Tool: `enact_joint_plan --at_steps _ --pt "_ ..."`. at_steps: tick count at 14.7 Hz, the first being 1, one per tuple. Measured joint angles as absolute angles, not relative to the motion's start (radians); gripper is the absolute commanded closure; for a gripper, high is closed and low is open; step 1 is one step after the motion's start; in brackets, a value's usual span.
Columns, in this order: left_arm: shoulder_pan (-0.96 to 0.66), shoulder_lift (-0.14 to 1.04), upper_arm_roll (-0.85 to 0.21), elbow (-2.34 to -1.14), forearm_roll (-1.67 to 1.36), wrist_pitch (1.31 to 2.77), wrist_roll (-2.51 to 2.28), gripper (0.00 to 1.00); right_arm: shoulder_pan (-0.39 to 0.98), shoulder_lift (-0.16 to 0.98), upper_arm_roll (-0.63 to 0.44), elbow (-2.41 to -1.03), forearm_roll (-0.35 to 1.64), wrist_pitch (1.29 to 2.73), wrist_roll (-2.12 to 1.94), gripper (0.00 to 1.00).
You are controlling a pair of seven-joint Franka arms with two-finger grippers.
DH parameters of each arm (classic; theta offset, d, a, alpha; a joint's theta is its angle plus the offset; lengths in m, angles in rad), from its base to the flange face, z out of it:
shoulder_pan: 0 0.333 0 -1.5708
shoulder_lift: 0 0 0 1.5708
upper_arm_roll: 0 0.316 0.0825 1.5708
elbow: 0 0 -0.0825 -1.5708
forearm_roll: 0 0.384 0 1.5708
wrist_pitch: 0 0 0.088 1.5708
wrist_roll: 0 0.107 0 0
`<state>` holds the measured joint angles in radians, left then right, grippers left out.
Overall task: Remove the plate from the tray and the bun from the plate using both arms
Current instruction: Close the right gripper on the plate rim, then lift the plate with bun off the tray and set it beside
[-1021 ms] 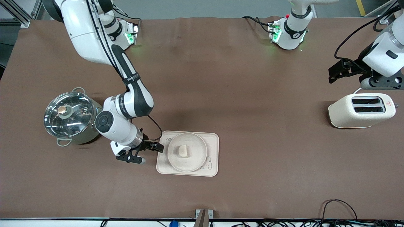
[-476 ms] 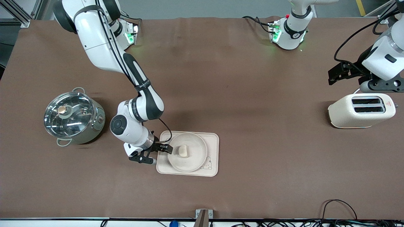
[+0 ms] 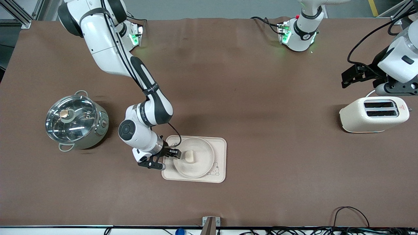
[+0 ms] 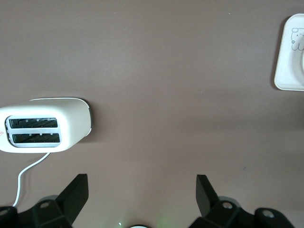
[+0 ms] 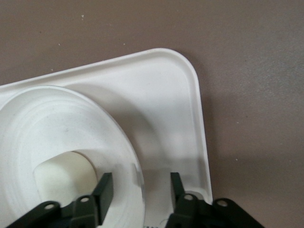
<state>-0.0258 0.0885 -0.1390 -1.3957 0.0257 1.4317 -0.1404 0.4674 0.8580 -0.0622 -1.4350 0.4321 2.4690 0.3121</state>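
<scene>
The round cream plate rests on the rabbit-print tray, and the small pale bun lies in it. My right gripper is open at the plate's edge toward the right arm's end of the table. In the right wrist view the gripper straddles the rim of the plate: one finger is over the plate's inside near the bun, the other is over the tray. My left gripper is open and empty in the air near the toaster, as the left wrist view also shows.
A cream toaster stands at the left arm's end of the table, and it also shows in the left wrist view. A steel pot with a glass lid stands at the right arm's end. A corner of the tray shows in the left wrist view.
My right arm has moved from beside the tray toward the plate, and its open fingers now straddle the plate's rim. The left arm has barely shifted.
</scene>
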Motion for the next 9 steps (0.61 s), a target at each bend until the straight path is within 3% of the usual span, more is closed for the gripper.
enact_joint_plan --at_steps 7,9 --pt "-0.029 0.089 -0.140 -1.396 0.026 1.431 -0.140 0.00 0.470 0.872 -0.058 -1.419 0.432 2.469 0.311 0.90" --pt "-0.034 0.092 -0.141 -1.397 0.026 1.430 -0.140 0.00 0.470 0.872 -0.058 -1.418 0.432 2.469 0.310 0.91"
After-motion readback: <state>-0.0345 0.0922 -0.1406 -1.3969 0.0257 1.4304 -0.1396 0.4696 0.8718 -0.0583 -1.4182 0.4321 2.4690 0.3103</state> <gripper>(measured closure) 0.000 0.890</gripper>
